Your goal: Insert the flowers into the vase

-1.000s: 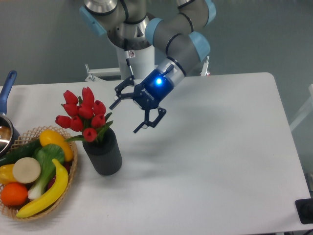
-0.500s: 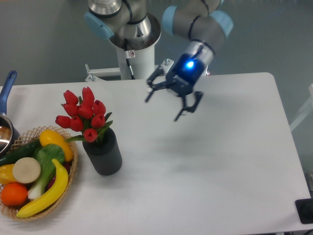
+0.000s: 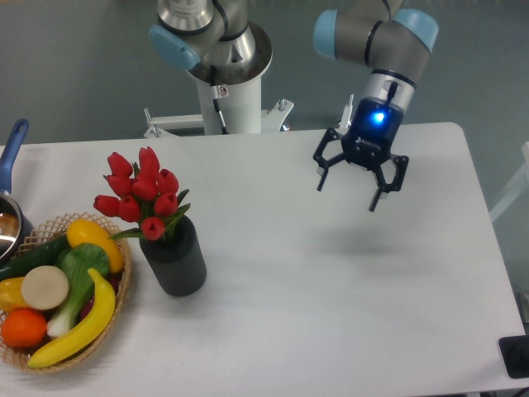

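The flowers [image 3: 140, 192] already stand in the vase [image 3: 175, 258], their red buds leaning a little away from the gripper [image 3: 357, 182], which hangs well off to the far side of the vase with its fingers spread and nothing between them. The job looks done to me, so the danger now is mostly in a careless sweep: if the arm swung low across toward the vase it could clip the buds or tip the whole thing, since the bunch sits top-heavy and off-centre. I can't quite tell how deep the stems go, so a knock might lift them out. Just beside the vase is a basket [image 3: 117, 318] of fruit and vegetables, and a pot [image 3: 10, 213] beyond that. The table [image 3: 347, 314] is white and smooth; behind it, a plain grey wall.
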Motion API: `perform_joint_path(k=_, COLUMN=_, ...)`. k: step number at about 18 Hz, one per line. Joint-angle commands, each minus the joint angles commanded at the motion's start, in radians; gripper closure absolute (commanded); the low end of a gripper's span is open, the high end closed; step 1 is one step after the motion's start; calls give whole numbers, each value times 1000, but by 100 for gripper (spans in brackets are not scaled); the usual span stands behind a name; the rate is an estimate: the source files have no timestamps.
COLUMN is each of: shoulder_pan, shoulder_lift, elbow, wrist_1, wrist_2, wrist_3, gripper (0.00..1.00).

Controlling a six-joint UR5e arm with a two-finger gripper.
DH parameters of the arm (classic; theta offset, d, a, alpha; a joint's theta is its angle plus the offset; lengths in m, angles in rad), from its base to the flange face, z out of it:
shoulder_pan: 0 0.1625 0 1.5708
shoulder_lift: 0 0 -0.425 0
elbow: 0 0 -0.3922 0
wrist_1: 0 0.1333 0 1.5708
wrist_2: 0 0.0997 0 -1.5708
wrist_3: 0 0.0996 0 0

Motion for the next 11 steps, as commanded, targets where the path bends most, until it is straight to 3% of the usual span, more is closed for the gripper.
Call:
perform_joint_path(k=5, shoulder_pan=-94, shoulder_lift=-35, elbow=62, wrist_1=-3, wrist_2=260, wrist_3=5, gripper=0)
perform_joint_path(k=11, shoulder_pan=-180, shoulder_lift=-57, elbow=74, wrist_1=-15, wrist_2=429, wrist_3=2, gripper=0)
